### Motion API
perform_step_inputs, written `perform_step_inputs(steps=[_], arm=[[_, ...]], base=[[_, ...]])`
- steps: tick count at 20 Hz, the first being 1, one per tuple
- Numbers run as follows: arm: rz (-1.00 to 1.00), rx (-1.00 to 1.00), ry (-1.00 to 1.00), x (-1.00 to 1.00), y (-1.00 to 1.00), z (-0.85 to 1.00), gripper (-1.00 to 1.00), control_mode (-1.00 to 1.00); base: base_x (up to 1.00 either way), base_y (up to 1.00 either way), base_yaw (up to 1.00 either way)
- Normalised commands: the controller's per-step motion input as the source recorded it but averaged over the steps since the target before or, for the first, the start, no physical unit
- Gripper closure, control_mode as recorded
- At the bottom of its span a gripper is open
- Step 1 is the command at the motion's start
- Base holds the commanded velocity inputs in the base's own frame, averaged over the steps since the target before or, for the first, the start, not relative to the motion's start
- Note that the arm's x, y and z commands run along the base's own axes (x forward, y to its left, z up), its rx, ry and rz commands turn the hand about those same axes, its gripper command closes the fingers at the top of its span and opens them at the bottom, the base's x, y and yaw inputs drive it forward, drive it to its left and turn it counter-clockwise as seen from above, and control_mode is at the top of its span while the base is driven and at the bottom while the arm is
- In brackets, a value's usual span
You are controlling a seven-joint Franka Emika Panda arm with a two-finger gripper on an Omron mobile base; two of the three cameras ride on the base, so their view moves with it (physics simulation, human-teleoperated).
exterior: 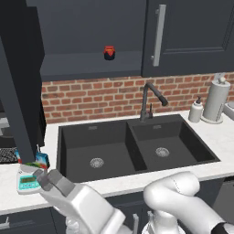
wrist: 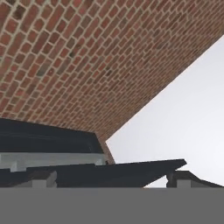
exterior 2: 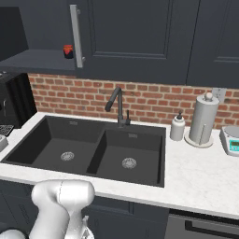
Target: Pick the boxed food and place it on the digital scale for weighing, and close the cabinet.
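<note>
The digital scale (exterior: 27, 183), light grey with a teal front panel, sits on the white counter left of the sink. The boxed food (exterior: 42, 159), blue with green and red, stands at the scale's far edge; whether it rests on the scale I cannot tell. My gripper (exterior: 37, 172) is in the air on the near side of the scale. In the hand view my gripper (wrist: 116, 178) is open, its tips wide apart and holding nothing. The cabinet (exterior: 91, 32) has its left door (exterior: 18, 91) swung open above the scale. Its right door (exterior 2: 135, 37) is shut.
A red-lidded jar (exterior: 109, 52) stands on the open cabinet shelf. The black double sink (exterior: 132, 146) with its faucet (exterior: 148, 98) fills the counter's middle. A soap bottle (exterior 2: 177, 127), a paper-towel roll (exterior 2: 204, 119) and another teal-fronted grey device (exterior 2: 231, 140) stand at the right.
</note>
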Motion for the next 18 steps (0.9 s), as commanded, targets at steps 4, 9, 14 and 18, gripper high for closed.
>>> perform_step_inputs(steps=[4, 9, 14, 18], arm=[[-0.08, 0.09, -0.12, -0.15, 0.99, -0.16, -1.0, -1.0], [-0.06, 0.14, -0.18, -0.08, 0.8, -0.06, -1.0, -1.0], [0.0, 0.31, -0.08, 0.14, 0.47, -0.11, -1.0, -1.0], [0.0, 0.5, -0.11, 0.2, 0.4, -0.25, -1.0, -1.0]], base=[[0.0, 0.0, 0.0], [0.0, 0.0, 0.0], [0.0, 0.0, 0.0], [0.0, 0.0, 0.0]])
